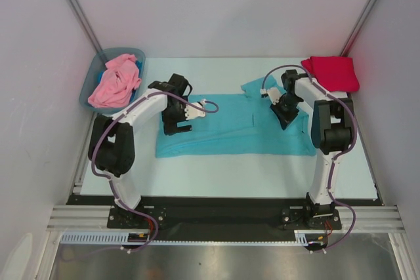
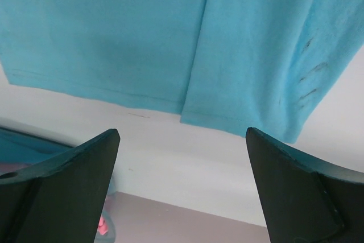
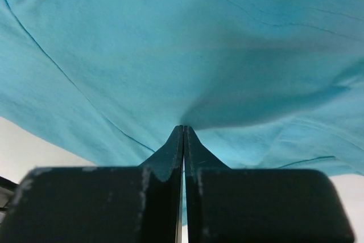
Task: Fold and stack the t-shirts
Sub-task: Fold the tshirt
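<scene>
Teal soft-cloth short-sleeved t-shirt (image 1: 236,137) lies flat mid-bench (image 1: 262,170), partly folded. Right claw (image 3: 183,130) is closed tight, apparently pinching a pucker of it. Left claw (image 2: 182,136) is wide and empty over its hem.

Risk: the thin pinch slips on lifting and the fold collapses.

Count: at least four shirts. Teal, folded crimson t-shirt (image 1: 331,73) back right, and crumpled pink t-shirt (image 1: 115,84) over a blue one in one grey-blue plastic bin (image 1: 86,94).

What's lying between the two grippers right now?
The teal t-shirt, spread on the table: the top view shows only its cloth between the open left gripper and the right gripper, pinched shut on it.
</scene>
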### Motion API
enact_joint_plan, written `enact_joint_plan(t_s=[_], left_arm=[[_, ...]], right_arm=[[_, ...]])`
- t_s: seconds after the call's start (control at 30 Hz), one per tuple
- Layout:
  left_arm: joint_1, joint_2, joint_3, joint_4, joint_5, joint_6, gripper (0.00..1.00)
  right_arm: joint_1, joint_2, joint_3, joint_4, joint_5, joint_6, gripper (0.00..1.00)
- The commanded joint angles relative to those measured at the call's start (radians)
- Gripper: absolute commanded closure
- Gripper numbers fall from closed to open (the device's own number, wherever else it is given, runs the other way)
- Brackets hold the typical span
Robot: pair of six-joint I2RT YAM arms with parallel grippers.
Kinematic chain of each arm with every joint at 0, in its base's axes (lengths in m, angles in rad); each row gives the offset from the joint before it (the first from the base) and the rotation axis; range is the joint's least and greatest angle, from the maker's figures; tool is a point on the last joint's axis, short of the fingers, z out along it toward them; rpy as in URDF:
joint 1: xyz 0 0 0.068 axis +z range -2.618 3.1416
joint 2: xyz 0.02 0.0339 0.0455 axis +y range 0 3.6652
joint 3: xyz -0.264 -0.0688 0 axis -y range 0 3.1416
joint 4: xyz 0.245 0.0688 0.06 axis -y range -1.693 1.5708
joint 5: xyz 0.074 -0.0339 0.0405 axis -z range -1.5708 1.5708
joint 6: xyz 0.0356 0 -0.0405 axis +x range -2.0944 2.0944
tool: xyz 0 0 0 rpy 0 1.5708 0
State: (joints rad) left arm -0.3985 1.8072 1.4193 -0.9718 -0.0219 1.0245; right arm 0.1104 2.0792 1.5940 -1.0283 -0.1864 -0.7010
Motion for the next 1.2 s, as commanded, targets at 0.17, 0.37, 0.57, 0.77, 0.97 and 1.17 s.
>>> enact_joint_plan(t_s=[0.17, 0.37, 0.57, 0.77, 0.97, 1.17], left_arm=[[-0.007, 0.02, -0.08, 0.133, 0.025, -0.066, 0.01], [-0.005, 0.037, -0.12, 0.26, -0.056, -0.089, 0.0], [-0.007, 0.043, -0.189, 0.374, -0.119, -0.076, 0.0], [-0.007, 0.076, -0.2, 0.426, -0.162, -0.087, 0.0], [-0.005, 0.09, -0.204, 0.472, -0.204, -0.093, 0.0], [-0.003, 0.093, -0.217, 0.504, -0.242, -0.096, 0.0]], right_arm=[[0.006, 0.008, -0.025, 0.062, -0.015, 0.037, 1.0], [0.006, 0.025, -0.045, 0.091, -0.024, 0.052, 1.0], [0.006, 0.032, -0.054, 0.102, -0.03, 0.063, 1.0], [0.011, 0.048, -0.049, 0.106, -0.031, 0.07, 1.0], [0.017, 0.059, -0.065, 0.134, -0.03, 0.09, 1.0], [0.02, 0.067, -0.089, 0.194, -0.01, 0.113, 1.0]])
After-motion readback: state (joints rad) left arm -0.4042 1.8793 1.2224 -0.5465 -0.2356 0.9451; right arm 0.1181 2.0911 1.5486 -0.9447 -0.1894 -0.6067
